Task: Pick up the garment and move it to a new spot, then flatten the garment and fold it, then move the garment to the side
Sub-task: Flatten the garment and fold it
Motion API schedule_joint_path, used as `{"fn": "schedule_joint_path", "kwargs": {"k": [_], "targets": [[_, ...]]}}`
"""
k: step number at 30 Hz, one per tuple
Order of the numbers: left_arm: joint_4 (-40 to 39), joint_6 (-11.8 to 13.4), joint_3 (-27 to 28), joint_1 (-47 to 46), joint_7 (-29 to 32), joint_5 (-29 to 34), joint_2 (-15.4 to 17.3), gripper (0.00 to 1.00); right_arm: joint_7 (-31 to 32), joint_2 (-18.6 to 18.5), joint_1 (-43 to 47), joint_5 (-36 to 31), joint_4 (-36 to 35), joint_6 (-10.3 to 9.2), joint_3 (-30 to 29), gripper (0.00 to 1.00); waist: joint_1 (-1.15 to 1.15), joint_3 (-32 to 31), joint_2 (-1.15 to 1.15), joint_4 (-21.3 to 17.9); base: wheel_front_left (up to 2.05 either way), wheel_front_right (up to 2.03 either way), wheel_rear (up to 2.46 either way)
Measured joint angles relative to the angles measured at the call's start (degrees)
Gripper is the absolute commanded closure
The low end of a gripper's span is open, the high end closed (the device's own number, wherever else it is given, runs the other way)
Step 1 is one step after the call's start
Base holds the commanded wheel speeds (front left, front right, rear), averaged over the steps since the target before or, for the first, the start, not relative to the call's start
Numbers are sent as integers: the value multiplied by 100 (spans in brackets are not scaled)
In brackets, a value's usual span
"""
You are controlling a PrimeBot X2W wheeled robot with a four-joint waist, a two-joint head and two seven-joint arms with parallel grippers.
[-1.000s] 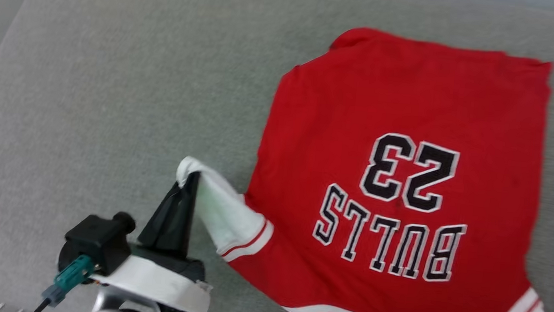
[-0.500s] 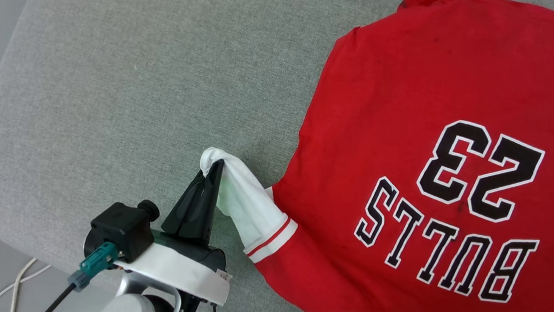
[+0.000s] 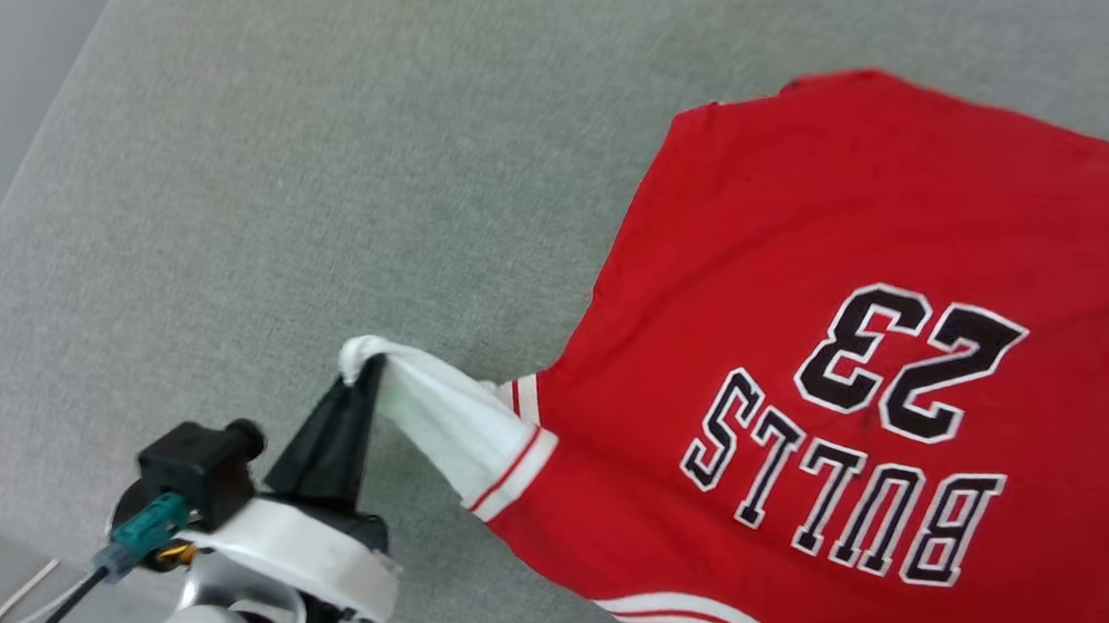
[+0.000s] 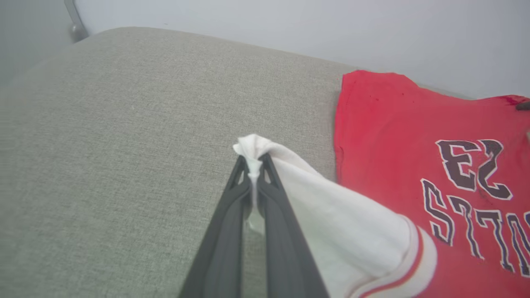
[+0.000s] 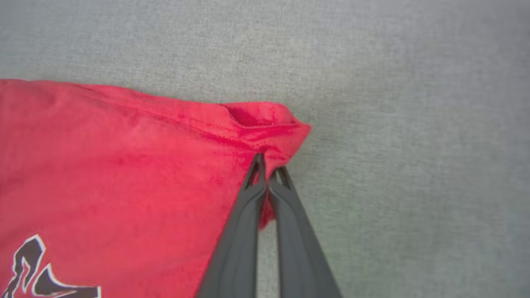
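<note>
Sleeve (image 3: 435, 417) tauter; garment (image 3: 873, 229) in left jaws

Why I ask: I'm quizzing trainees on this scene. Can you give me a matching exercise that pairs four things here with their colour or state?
Things:
1. left gripper
2. right gripper
3. number 23
4. grey cushion

States:
A. black with a white outline
B. lies under the garment
C. shut on the end of the white sleeve
D. shut on a red corner of the garment

Pairs: 1-C, 2-D, 3-A, 4-B.
</note>
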Motion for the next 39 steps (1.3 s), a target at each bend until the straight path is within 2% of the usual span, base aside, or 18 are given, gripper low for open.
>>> {"fn": "schedule_joint_path", "kwargs": {"k": [8,14,20,25,28,30,34,39], "targets": [[-10,232,492,458,146,-224,427,100,-11,-393,1305,600,-1382,0,658,100,0,-694,0,-676,0,0,0],[-74,437,866,920,245,-399,682,100,159,-405,2907,848,-2526,0,549,100,0,-1114,0,-1353,0,0,0],[-124,517,1007,1220,391,-532,820,100,248,131,4732,822,-3216,0,168,100,0,-1443,0,-1975,0,0,0],[-119,536,1014,1304,493,-576,873,100,300,827,6006,736,-3266,0,49,100,-1,-1645,0,-2340,0,0,0],[-121,554,1029,1365,538,-610,917,100,241,1218,6394,743,-3206,0,49,100,-1,-1703,0,-2482,0,0,0],[-141,554,1025,1367,565,-614,932,100,41,1405,6468,797,-3204,0,36,0,-1,-1718,0,-2548,0,0,0],[-202,555,975,1366,623,-610,951,100,-797,1515,6404,722,-3272,-1,-127,0,-1,-1718,0,-2606,0,0,0],[-294,578,909,1338,682,-573,949,100,-2644,1505,5882,734,-3316,-1,-460,0,-1,-1667,0,-2577,0,0,0]]}}
